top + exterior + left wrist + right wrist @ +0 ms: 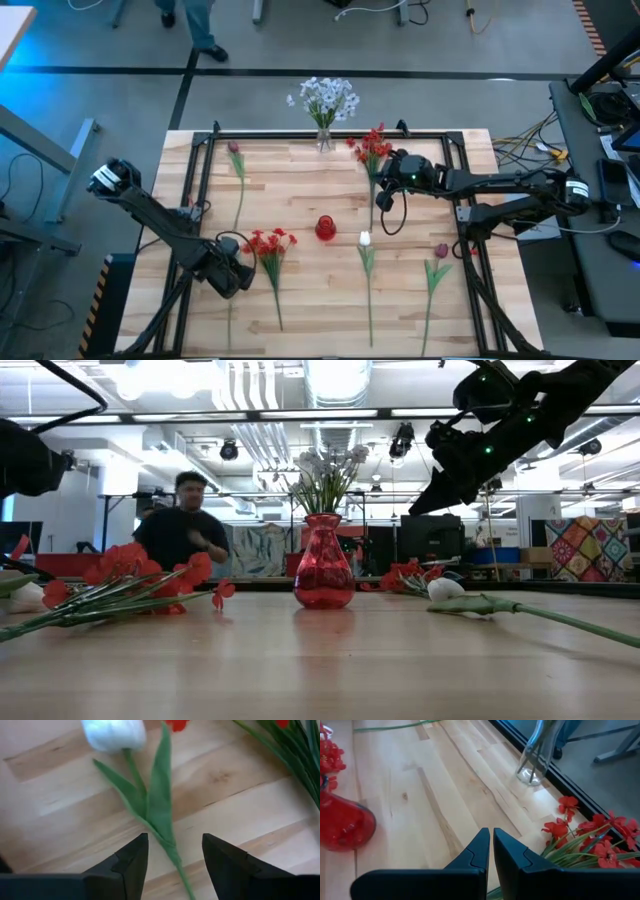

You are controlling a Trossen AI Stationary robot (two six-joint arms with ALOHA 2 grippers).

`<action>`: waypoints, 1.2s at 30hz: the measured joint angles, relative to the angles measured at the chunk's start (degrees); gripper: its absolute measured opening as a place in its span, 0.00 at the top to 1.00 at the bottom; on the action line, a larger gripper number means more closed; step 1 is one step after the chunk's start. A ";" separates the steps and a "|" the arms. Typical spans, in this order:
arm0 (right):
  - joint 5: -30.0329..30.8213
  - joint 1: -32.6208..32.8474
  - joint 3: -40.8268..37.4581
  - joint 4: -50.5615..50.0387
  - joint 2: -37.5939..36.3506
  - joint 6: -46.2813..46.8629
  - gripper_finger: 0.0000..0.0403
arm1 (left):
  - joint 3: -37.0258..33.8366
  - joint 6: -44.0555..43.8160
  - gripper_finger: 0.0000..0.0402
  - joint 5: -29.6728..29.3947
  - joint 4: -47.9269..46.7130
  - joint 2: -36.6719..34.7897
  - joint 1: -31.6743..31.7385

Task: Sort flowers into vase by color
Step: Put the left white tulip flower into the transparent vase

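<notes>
- The left gripper (172, 865), fingers spread, hovers over a white tulip (114, 734) lying on the table (300, 180); its thin, light, bendy stem looks the best hold.
- The right gripper (491, 851), fingers pressed together and empty, hangs above red flowers (590, 832) near the clear vase (536, 755).

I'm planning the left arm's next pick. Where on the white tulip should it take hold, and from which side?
Likely the bare stem just below the leaves, from above. The white tulip lies flat on the table, so its thin stem is the narrow part the fingers can straddle, clear of the soft bloom. The left hand is open, with that stem running between its fingers.
</notes>
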 joint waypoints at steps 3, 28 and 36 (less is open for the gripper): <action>0.00 0.19 0.00 -0.02 0.00 -0.11 0.96 | -0.03 0.42 0.59 -0.17 1.78 1.31 0.00; 0.17 0.43 -1.07 0.66 0.00 -0.16 0.96 | -6.69 2.20 0.92 -5.77 9.36 -0.26 -3.68; 0.08 0.45 -2.64 4.07 0.00 0.03 0.96 | -5.35 1.04 0.99 -11.49 7.89 -1.60 -7.32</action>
